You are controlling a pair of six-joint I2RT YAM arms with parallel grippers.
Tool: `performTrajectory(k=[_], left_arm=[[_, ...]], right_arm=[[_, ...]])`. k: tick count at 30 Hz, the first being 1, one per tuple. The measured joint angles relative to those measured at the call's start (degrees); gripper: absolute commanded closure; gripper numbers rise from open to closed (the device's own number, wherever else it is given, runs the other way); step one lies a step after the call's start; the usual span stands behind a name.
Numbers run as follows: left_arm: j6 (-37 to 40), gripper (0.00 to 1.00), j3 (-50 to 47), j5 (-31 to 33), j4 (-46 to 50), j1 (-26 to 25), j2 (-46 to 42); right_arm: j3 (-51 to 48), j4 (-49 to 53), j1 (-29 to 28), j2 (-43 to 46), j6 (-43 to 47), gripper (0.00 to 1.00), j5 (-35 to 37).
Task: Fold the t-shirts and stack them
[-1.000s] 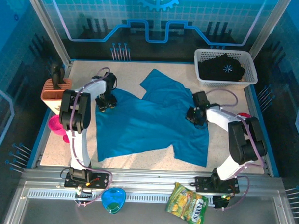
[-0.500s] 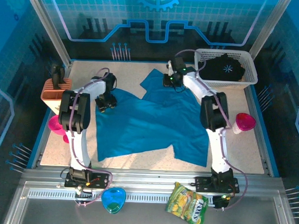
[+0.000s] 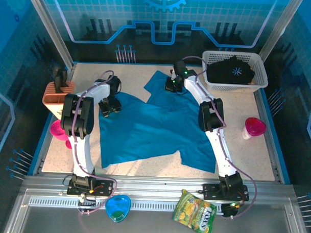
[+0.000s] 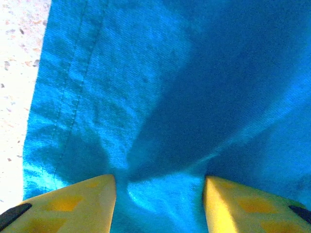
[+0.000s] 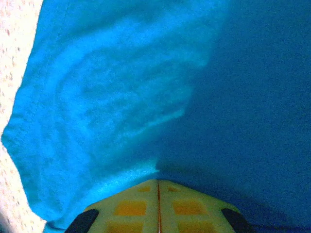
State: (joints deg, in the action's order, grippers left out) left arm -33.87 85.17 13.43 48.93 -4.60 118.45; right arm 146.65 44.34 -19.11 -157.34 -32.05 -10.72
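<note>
Shirts are counted at two. A plain teal-blue short-sleeved t-shirt (image 3: 155, 126) is spread flat across the middle of the speckled beige table (image 3: 246, 155). A black t-shirt with a white starburst print (image 3: 231, 70) is heaped in the one white plastic mesh basket (image 3: 233, 87) at the far right corner.

Two arms are seen. The left gripper (image 3: 109, 108) is set on the teal shirt's left part, its yellow fingers (image 4: 87, 201) held apart with puckered cloth between them. The right gripper (image 3: 172, 86) is placed at the shirt's far edge, its fingers (image 5: 131, 206) pressed together; whether cloth is pinched cannot be told.

A second earlier the right gripper was lying at the shirt's right side with its jaws less closed. One pink cup (image 3: 252, 127) near the right edge, then hidden by that arm, is now uncovered. The left arm is unchanged.
</note>
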Motion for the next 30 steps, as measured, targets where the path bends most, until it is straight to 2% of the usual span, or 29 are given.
performTrajectory(k=[9, 21, 26, 30], left_arm=[[1.27, 0.49, 5.18, 1.36, 3.26, 0.35, 3.5], [2.62, 0.49, 13.33, 2.01, 6.47, 2.25, 8.52], [4.04, 0.49, 21.94, 1.97, 8.13, 2.47, 13.57], [5.51, 0.49, 34.42, 1.97, 11.19, 2.56, 20.63]], right_arm=[[3.91, -3.21, 1.07, -2.62, -9.18, 0.94, 4.85], [4.72, -9.4, 6.97, -4.07, -19.17, 0.99, 15.1], [-2.01, -13.18, 7.1, -0.81, -21.77, 1.0, 17.53], [-14.36, -16.02, 7.17, 6.14, -23.98, 1.0, 20.04]])
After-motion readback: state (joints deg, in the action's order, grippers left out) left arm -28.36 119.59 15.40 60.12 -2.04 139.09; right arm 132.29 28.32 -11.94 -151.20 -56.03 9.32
